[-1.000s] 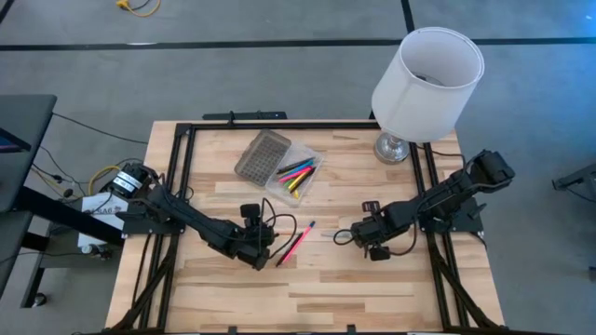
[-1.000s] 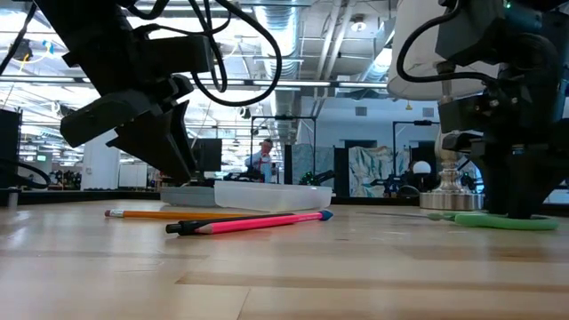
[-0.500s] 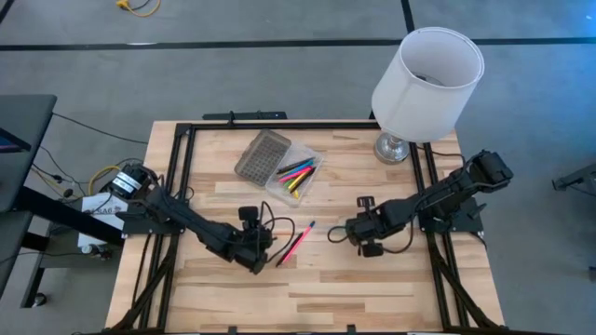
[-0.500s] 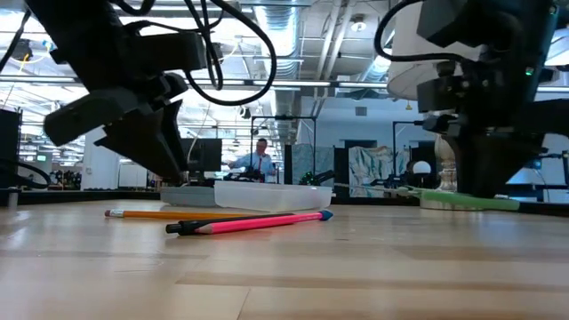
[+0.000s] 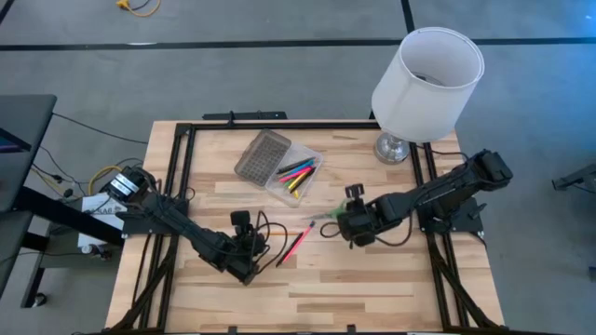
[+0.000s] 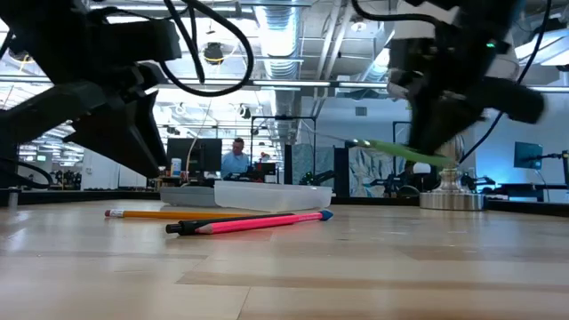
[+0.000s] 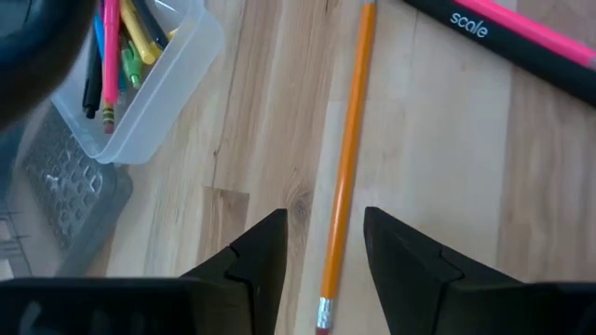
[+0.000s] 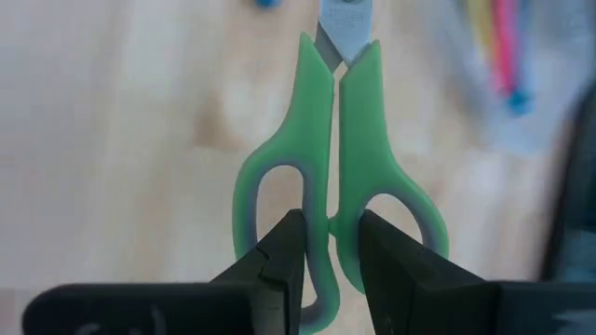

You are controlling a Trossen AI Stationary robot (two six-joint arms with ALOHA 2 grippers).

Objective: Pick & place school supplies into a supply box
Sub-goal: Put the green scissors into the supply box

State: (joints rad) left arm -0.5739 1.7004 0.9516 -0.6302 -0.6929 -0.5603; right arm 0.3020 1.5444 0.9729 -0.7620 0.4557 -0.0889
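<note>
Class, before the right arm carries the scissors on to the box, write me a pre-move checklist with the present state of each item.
1. Right end effector clamped on the scissors at the handles: ok.
2. Scissors lifted off the table, per the low view: ok.
3. Scissor blades closed: ok.
4. Box open, lid lying beside it: ok.
5. Room left in the box for the scissors: cannot tell.
6. Left end effector away from the box, open over the yellow pencil: ok.

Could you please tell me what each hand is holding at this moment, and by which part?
The right hand grips the small green-handled scissors by the handle loops. The left hand holds nothing.
</note>
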